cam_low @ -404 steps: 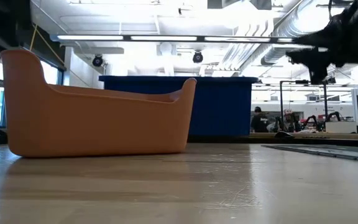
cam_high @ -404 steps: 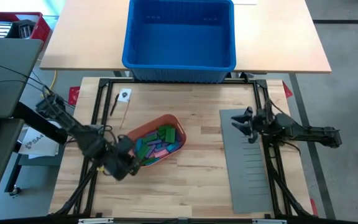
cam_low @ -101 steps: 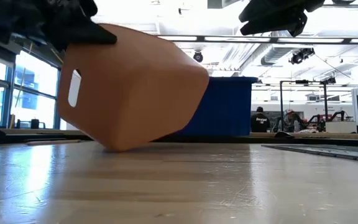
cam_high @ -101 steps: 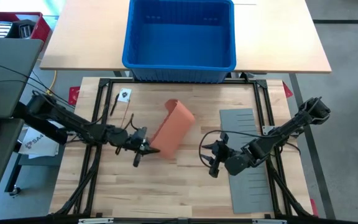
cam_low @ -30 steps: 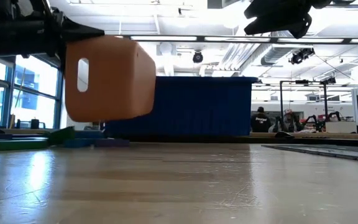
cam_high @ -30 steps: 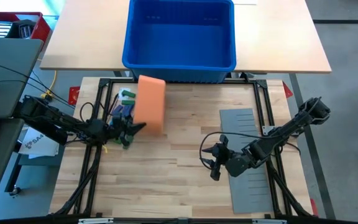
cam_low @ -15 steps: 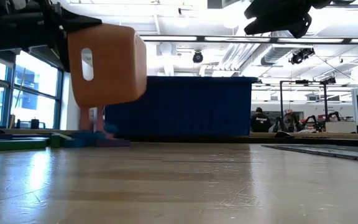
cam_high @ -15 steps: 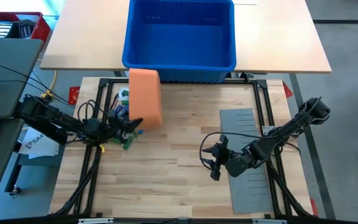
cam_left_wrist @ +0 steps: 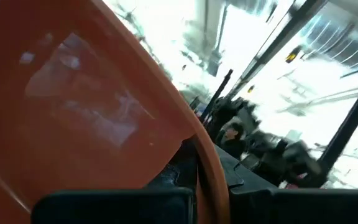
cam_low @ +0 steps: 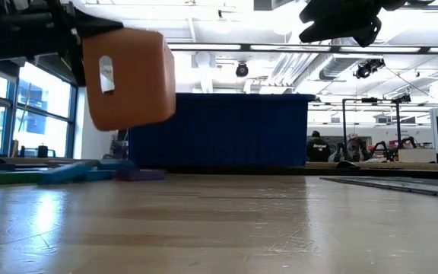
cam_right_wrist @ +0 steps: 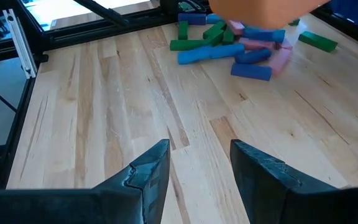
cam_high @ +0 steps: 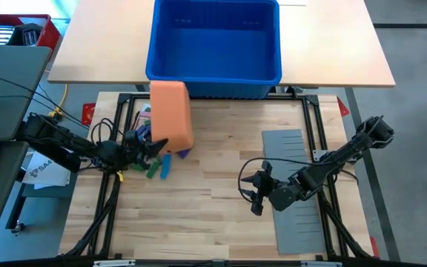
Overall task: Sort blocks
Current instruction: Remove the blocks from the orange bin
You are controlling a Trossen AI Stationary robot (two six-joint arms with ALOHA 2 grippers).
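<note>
Left hand clamped on upturned tray

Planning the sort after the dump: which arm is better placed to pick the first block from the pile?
Likely the right gripper: its jaws are open and empty, facing the blocks. The left gripper is shut on the tray, held above them.

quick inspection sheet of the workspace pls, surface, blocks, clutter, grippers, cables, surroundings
surface: wooden table, bare in the middle
job's things: blocks spilled in a loose pile below the lifted orange tray
clutter: grey divider sheet at the right side
grippers: left gripper shut on the tray's rim, holding it upturned; right gripper open, empty, above bare wood
cables: black cables along the left arm
surroundings: blue bin behind the table; people far off in the low view
</note>
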